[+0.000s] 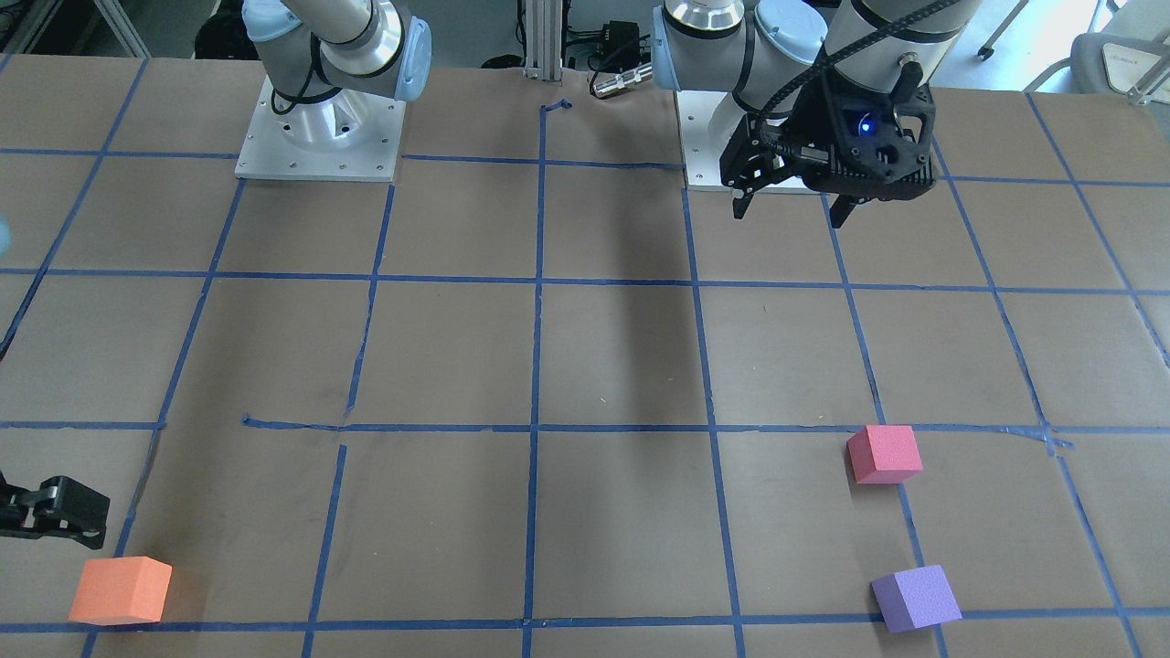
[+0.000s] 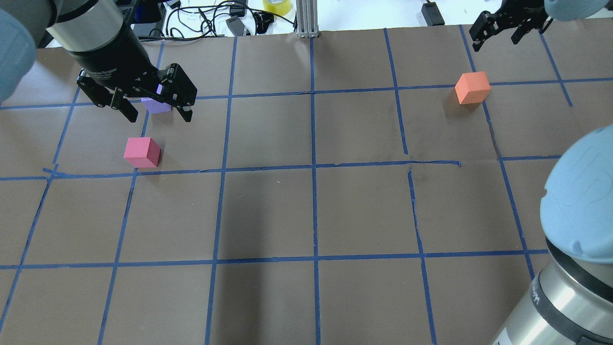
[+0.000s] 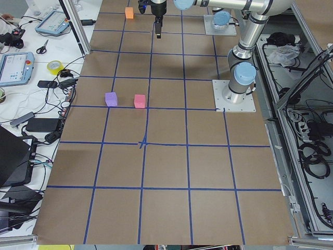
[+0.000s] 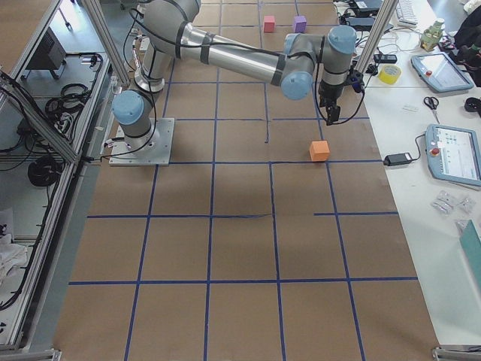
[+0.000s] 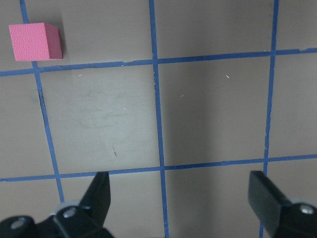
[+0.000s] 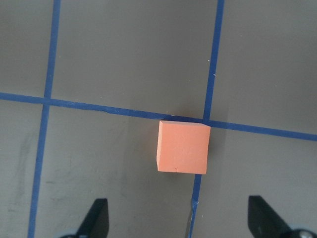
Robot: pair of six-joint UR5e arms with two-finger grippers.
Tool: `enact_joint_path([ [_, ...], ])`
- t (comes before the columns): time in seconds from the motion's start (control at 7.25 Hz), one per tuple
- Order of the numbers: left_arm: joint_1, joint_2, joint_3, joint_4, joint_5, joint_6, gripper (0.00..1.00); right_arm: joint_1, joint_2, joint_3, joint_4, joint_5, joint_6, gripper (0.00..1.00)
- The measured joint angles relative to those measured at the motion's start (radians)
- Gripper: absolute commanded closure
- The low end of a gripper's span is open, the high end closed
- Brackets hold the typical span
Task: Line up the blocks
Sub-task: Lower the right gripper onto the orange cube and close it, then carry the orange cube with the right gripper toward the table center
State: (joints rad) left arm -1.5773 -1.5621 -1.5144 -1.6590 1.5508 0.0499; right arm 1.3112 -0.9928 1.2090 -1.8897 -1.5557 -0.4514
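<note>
with right gripper [image 6: 177,213] open, empty, nr orange block [image 6: 182,147] by far edge, right half: centre jaws over block, square to flat faces, close gently. leave left gripper [image 5: 178,183] open, empty, high up, away from pink block [image 2: 141,152], purple block [image 1: 915,598] by far edge, left half.

Silver arms [image 4: 233,54], pale-blue joint caps [image 2: 579,191], square baseplates [image 1: 366,157]

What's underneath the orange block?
The orange block sits flat on the brown table, right by where two blue tape lines cross. One line slips under its edge. Whatever lies straight beneath is covered, so it can't be seen.
</note>
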Motion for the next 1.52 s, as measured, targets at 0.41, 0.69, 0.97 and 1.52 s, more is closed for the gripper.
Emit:
enact_joint_path([
  [0.41, -0.001, -0.016, -0.004, 0.002, 0.000, 0.006, 0.00, -0.013, 0.096, 0.021, -0.059, 0.000, -0.085, 0.00],
  [0.69, 0.001, -0.022, -0.009, 0.004, -0.002, 0.009, 0.00, -0.025, 0.138, 0.033, -0.073, 0.002, -0.087, 0.00],
  [0.97, -0.001, -0.011, -0.021, 0.002, 0.000, 0.015, 0.00, -0.042, 0.175, 0.026, -0.079, 0.004, -0.027, 0.01],
  [1.52, -0.002, 0.003, -0.045, 0.005, -0.007, 0.014, 0.03, -0.039, 0.196, 0.014, -0.080, 0.027, 0.112, 0.34],
])
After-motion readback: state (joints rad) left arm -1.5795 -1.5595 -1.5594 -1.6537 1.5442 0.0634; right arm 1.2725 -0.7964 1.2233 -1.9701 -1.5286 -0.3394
